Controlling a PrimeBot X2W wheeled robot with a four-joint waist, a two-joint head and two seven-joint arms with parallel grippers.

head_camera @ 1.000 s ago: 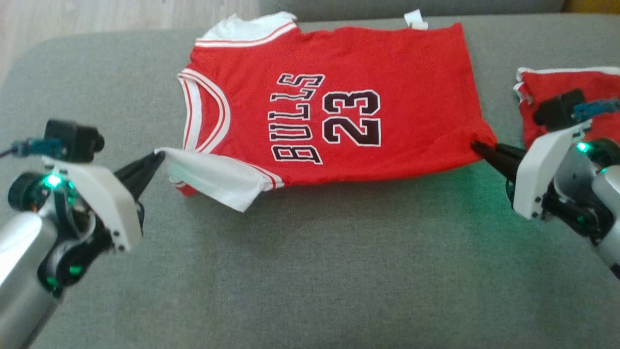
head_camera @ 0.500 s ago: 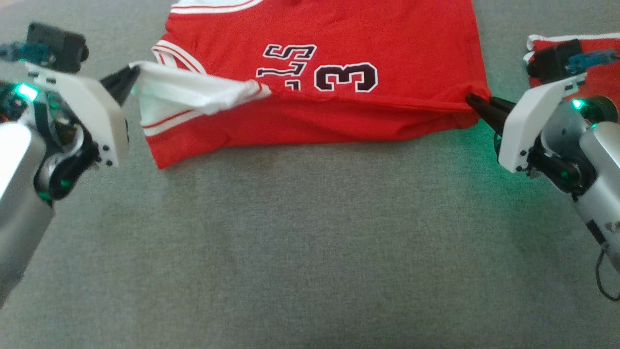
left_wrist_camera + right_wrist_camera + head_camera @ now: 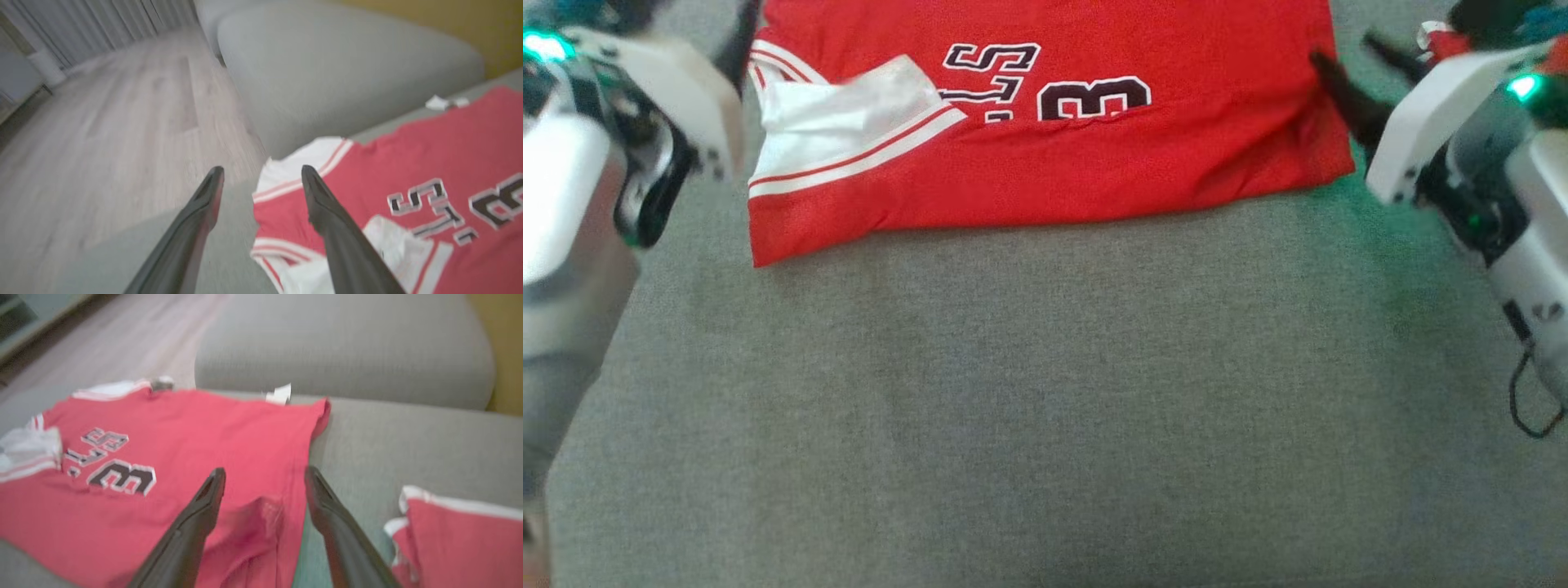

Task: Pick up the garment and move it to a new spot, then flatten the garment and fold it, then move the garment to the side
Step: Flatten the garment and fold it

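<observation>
- The red Bulls jersey [image 3: 1045, 147] lies on the grey sofa seat [image 3: 1045, 408], at the far side of it, spread sideways between the two arms.
- Its near long edge [image 3: 1045, 204] is turned over onto the body and covers the lower part of the lettering and number. I judge this to be the first fold, now laid.
- At the collar end a white-trimmed shoulder panel [image 3: 849, 122] lies doubled over on top, somewhat rumpled. The hem-end corner under the right hand is bunched as well.
- Left hand [image 3: 262, 171]: fingers spread wide at the collar end, one over the seat and one over the jersey's edge, holding nothing.
- Right hand [image 3: 265, 471]: fingers likewise wide apart, above the bunched hem corner, holding nothing.
- A second red garment [image 3: 461, 535] with white trim lies on the seat beyond the hem end, near the jersey but apart from it.
- Assessment: placement and flattening appear done and folding is begun. Further folds, some smoothing at both ends, and the move to the side are outstanding.
</observation>
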